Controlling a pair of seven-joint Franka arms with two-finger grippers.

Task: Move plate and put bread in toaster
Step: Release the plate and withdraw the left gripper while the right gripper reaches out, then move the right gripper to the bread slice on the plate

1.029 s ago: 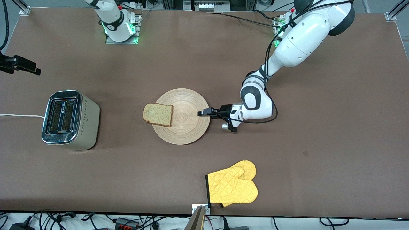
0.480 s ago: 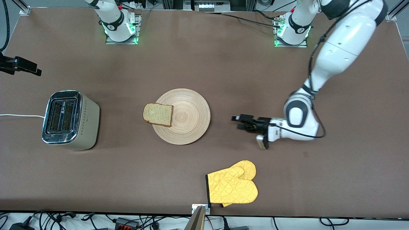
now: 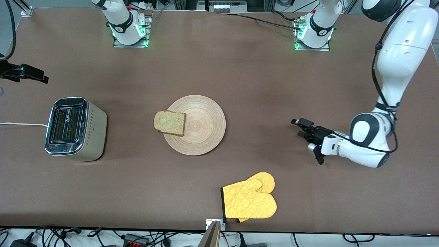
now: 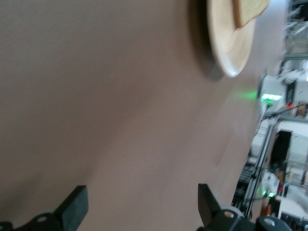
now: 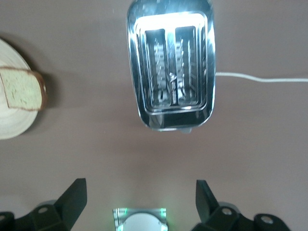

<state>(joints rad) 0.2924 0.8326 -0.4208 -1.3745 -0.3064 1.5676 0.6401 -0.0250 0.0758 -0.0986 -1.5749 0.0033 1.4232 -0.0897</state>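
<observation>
A: Where's the bread (image 3: 169, 123)?

B: Half on the plate (image 3: 202, 130), overhanging its rim toward the toaster (image 3: 73, 128), probably easy to pinch. My left gripper (image 3: 303, 128) hangs wide open, empty, over bare table.

A: And the right?

B: Right gripper (image 5: 139, 204) spread open, high up behind the toaster, waiting.

Robotics lab, probably: brown-covered table (image 3: 219, 68), two arm bases (image 3: 129, 32) bolted along the frame's top edge with green status lights, cable clutter (image 3: 103, 236) and power bricks along the bottom.
</observation>
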